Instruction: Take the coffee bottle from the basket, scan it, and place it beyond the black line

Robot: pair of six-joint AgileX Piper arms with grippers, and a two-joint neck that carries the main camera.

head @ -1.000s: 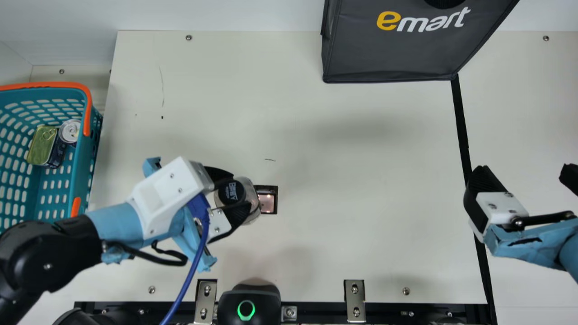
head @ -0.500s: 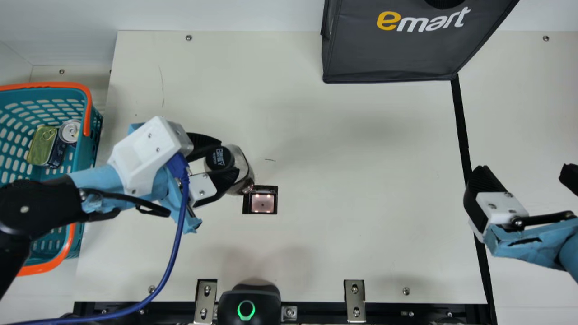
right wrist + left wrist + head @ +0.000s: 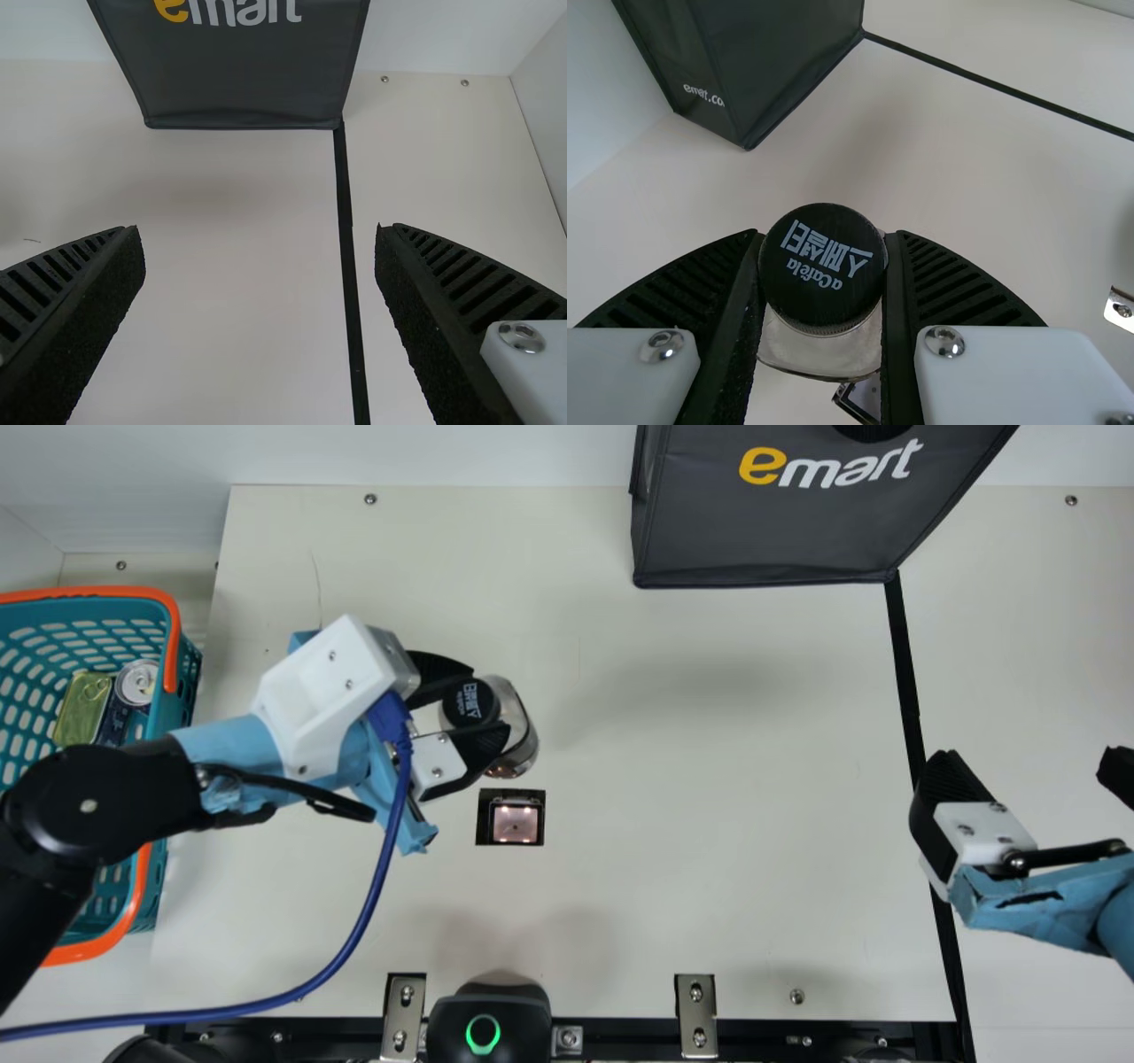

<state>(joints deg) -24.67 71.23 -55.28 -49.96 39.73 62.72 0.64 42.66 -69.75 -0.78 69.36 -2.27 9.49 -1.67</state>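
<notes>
White lettering (image 3: 472, 698) tops the coffee bottle (image 3: 523, 731), held in the fingers of the slanting left gripper (image 3: 488, 701). The right gripper (image 3: 1028, 766) hangs near the black line (image 3: 904, 682), fingers wide.

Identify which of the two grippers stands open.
The right gripper: its jaws stand wide apart with nothing between them, whereas the left gripper is closed on the coffee bottle.

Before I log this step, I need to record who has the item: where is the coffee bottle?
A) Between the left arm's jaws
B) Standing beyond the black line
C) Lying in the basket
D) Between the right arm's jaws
A: the left gripper has its jaws shut on the coffee bottle, one on each side, just by its black cap.
</notes>
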